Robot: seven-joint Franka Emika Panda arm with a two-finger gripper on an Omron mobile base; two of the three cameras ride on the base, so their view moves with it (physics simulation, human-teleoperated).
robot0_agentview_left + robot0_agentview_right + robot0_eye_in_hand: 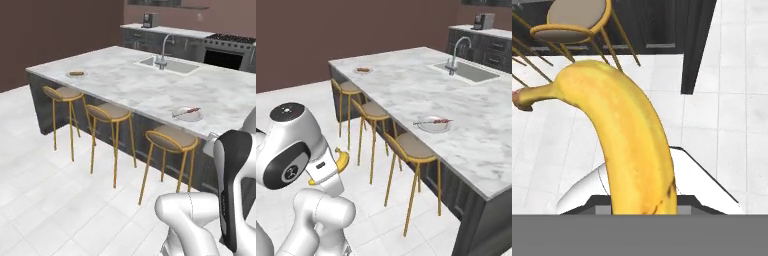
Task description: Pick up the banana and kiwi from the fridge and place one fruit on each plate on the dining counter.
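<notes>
The banana (629,145), bright yellow with dark marks near its lower end, rises close before the hand camera and hangs over the floor. My gripper (643,206) is shut on it, its fingertips hidden behind the fruit. In the right base view the banana's tip (342,160) pokes out behind my arm. The dining counter (115,75) (406,80) carries two white plates, each with a red-orange strip. The near plate (188,114) (434,124) lies by the front edge, and the far plate (76,74) (362,70) sits at the far left corner. The kiwi and fridge are out of view.
Three round gold-framed stools (170,140) (408,147) stand along the island's front, between me and the counter. An inset sink with tap (167,64) (466,70) is at the back. White tiled floor (45,200) lies open to the left.
</notes>
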